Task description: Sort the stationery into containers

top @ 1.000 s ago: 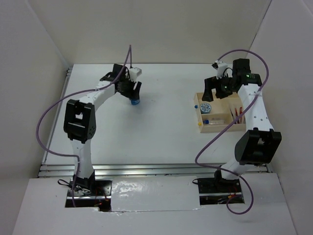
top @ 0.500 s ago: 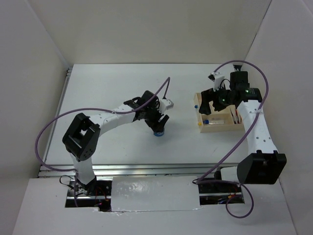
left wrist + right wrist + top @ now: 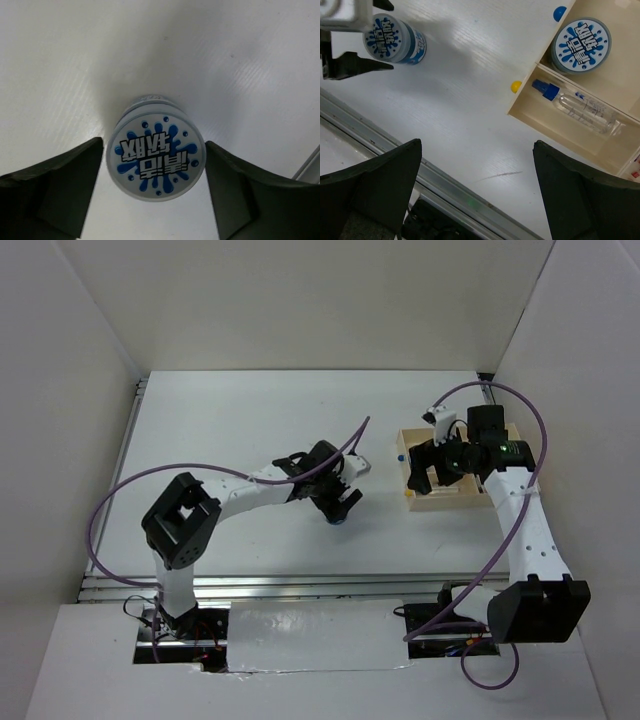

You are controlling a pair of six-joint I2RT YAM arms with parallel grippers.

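Note:
My left gripper (image 3: 336, 504) is open around a round blue-and-white patterned roll (image 3: 155, 163), resting on the table left of the tray; the roll also shows in the right wrist view (image 3: 390, 40). The beige tray (image 3: 452, 503) sits at the right. One compartment holds a second roll (image 3: 581, 44), and the one beside it holds a clear bottle with a blue cap (image 3: 580, 107). Red pen ends (image 3: 635, 172) peek in at the frame edge. My right gripper (image 3: 426, 470) is open and empty, hovering over the tray's left edge; its jaws (image 3: 477, 150) stand wide apart above bare table.
A yellow knob (image 3: 516, 86) and a blue knob (image 3: 560, 12) sit on the tray's left wall. The metal rail (image 3: 445, 187) of the table's near edge runs below the right gripper. White walls enclose the table on three sides.
My left arm has carried the roll from the far left of the table rightward and nearer, toward the tray. My right gripper has shifted nearer along the tray's left side.

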